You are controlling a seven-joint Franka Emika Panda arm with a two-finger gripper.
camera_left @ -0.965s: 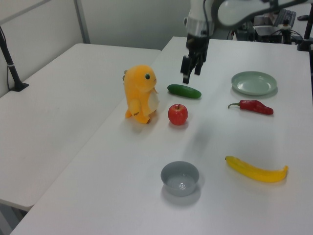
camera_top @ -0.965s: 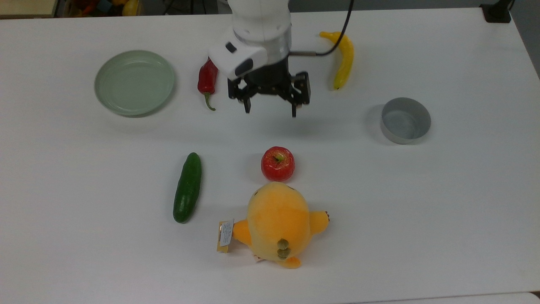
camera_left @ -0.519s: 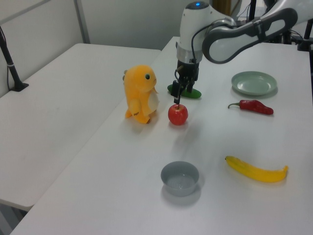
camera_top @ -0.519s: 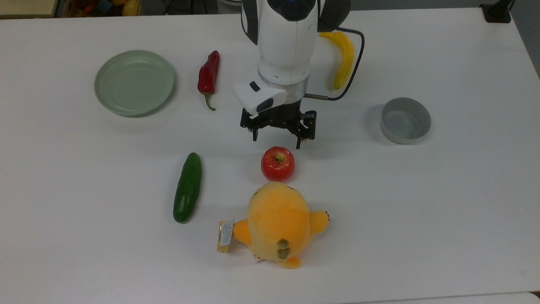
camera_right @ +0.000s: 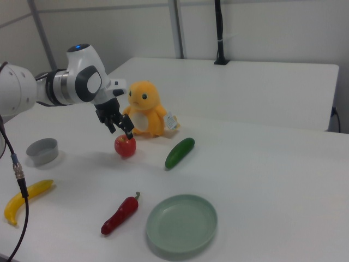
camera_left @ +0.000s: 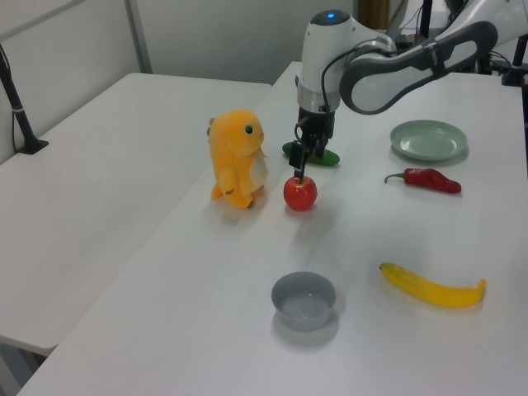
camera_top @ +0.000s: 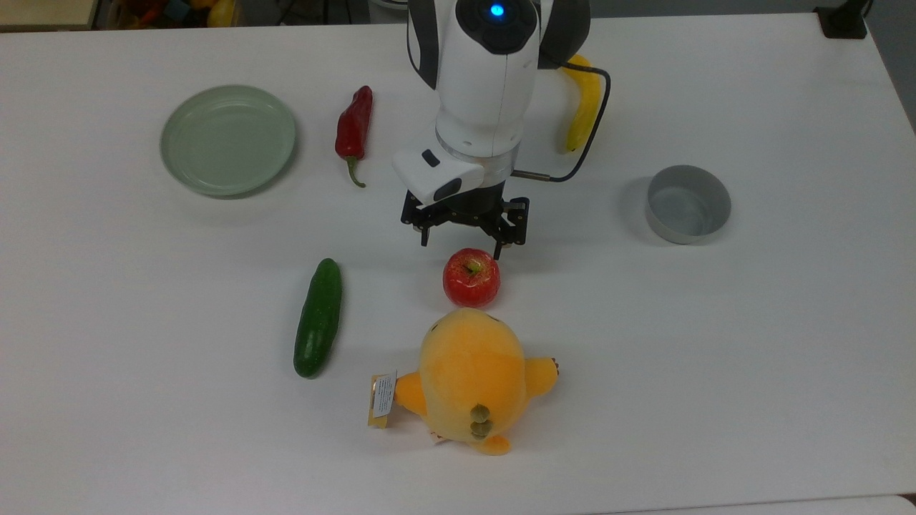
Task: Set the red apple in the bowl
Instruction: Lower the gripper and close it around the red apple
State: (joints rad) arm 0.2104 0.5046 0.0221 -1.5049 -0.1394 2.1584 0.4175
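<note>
The red apple (camera_top: 471, 277) sits on the white counter (camera_top: 715, 357), touching nothing, right beside the yellow plush toy (camera_top: 469, 379). The tool (camera_top: 461, 242) hangs just above the apple, its fingers spread wide and holding nothing, ready to go around it. The bowl (camera_top: 688, 204) waits empty, well apart from the apple.

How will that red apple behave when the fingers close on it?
The red apple is round and glossy, so it may slip or roll if pinched off-centre. It looks rigid, likely holding shape. The plush toy right behind it could block rolling.
</note>
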